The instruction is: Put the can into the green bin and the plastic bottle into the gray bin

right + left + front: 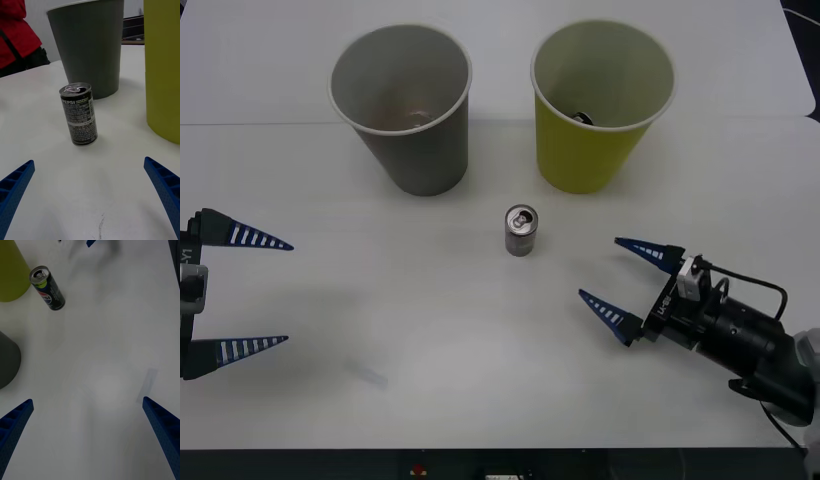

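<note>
The can (521, 231) (79, 114) (48, 288), small and dark-labelled with a shiny pull-tab top, stands upright on the white table in front of the two bins. Behind it to the left is the gray bin (402, 105) (90, 45) (7, 360), and to the right the green bin (600, 105) (163, 67) (11, 273). My right gripper (600, 268) (88, 161) is open, low over the table right of the can and pointing at it. My left gripper (287, 292) (87, 401) is open at the table's left edge. The plastic bottle is out of view.
A small dark shape (582, 117) shows inside the green bin, and a faint shape (415, 118) lies at the bottom of the gray bin. A pale strip (367, 373) (148, 384) lies flat on the table near my left gripper.
</note>
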Controlling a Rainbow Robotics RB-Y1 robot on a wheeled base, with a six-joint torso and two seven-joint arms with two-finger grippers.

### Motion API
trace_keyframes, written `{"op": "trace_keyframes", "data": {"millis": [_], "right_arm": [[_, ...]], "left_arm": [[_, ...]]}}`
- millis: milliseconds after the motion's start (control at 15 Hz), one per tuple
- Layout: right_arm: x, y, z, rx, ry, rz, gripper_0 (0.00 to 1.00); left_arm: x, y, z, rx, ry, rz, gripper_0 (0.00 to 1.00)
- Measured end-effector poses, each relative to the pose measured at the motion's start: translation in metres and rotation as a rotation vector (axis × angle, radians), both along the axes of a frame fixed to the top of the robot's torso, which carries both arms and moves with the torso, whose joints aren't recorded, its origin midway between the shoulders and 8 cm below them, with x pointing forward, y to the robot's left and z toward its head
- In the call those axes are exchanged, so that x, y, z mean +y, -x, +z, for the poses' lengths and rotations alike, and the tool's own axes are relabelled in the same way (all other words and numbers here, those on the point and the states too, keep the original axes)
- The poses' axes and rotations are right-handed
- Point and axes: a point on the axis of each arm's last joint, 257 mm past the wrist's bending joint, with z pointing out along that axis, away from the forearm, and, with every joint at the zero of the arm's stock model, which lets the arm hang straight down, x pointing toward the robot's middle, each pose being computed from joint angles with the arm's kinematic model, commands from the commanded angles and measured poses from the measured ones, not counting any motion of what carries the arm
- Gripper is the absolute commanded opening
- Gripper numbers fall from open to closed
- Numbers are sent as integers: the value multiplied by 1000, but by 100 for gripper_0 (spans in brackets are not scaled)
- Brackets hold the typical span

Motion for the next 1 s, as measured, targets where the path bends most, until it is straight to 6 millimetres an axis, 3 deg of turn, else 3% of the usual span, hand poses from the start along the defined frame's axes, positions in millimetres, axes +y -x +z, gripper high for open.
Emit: {"op": "trace_keyframes", "data": {"millis": [333,1000], "right_arm": [[25,-19,7,-40,22,-3,100],[74,-43,3,-65,70,-36,100]], "left_arm": [[0,0,0,0,0,0,100],[0,0,0,0,0,0,100]]}}
